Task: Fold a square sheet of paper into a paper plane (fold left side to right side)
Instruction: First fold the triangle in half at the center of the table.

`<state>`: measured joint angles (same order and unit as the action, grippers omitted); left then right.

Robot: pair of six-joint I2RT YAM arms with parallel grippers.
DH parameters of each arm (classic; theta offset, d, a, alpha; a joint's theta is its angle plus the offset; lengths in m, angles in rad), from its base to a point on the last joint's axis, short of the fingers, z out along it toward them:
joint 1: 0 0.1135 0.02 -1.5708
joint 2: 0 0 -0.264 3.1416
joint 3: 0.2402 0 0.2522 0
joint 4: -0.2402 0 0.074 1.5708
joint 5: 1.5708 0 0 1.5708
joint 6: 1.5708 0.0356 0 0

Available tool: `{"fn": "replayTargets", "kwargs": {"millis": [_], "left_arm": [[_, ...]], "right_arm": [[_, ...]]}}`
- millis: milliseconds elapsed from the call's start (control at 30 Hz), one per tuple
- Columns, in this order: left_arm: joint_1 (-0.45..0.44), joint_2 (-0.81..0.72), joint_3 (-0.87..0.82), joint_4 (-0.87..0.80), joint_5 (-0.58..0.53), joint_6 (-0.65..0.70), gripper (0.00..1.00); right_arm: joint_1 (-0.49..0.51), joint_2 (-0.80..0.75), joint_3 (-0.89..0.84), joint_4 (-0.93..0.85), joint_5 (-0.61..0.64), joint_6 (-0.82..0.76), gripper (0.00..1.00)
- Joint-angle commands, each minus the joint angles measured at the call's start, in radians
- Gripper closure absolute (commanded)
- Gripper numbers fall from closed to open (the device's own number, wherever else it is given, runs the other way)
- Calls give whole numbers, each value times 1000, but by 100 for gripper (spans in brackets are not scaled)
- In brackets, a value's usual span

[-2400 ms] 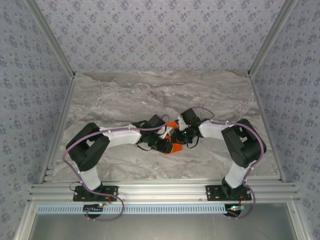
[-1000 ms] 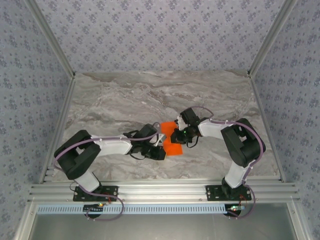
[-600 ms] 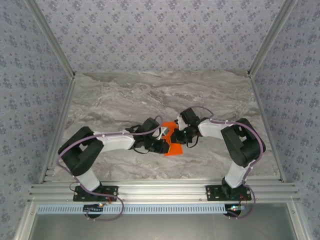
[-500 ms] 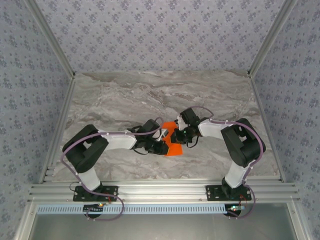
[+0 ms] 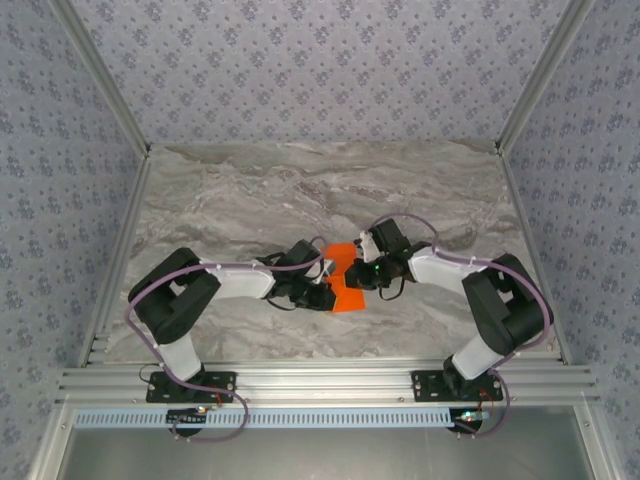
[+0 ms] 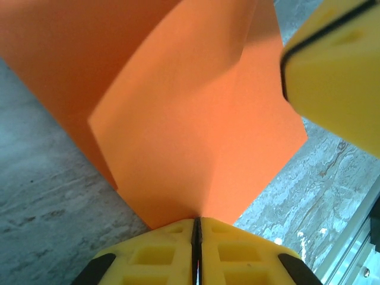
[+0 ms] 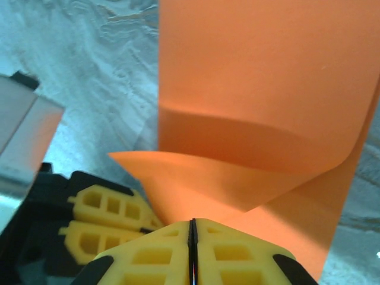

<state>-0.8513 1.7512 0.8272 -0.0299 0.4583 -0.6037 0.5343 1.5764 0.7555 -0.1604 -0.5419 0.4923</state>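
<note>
The left gripper [image 5: 322,291] is pinching, and the right gripper [image 5: 356,272] is shut above, the square sheet of paper [image 5: 348,298], which is bulging up between them near the middle of the worktop [image 5: 250,190]

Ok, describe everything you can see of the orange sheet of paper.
The square sheet of paper is thin, plain, bright orange-red and partly folded: one flap is lifted and curves over the part lying on the grey marbled tabletop. The left gripper pinches its edge with jaws shut; the right gripper is shut above it.
</note>
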Motion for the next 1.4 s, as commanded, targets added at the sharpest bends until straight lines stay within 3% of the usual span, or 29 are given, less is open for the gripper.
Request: {"fn": "replayTargets", "kwargs": {"millis": [0, 400, 733, 1367], "left_arm": [[-8, 1, -14, -86, -67, 13, 90], [-18, 5, -5, -107, -85, 16, 91], [-20, 8, 0, -120, -99, 10, 91], [-20, 43, -16, -117, -90, 4, 91]], "right_arm": [[26, -11, -40, 64, -38, 39, 89], [93, 65, -17, 111, -14, 74, 89], [98, 123, -6, 44, 50, 48, 89], [-27, 152, 59, -74, 107, -88, 88]]}}
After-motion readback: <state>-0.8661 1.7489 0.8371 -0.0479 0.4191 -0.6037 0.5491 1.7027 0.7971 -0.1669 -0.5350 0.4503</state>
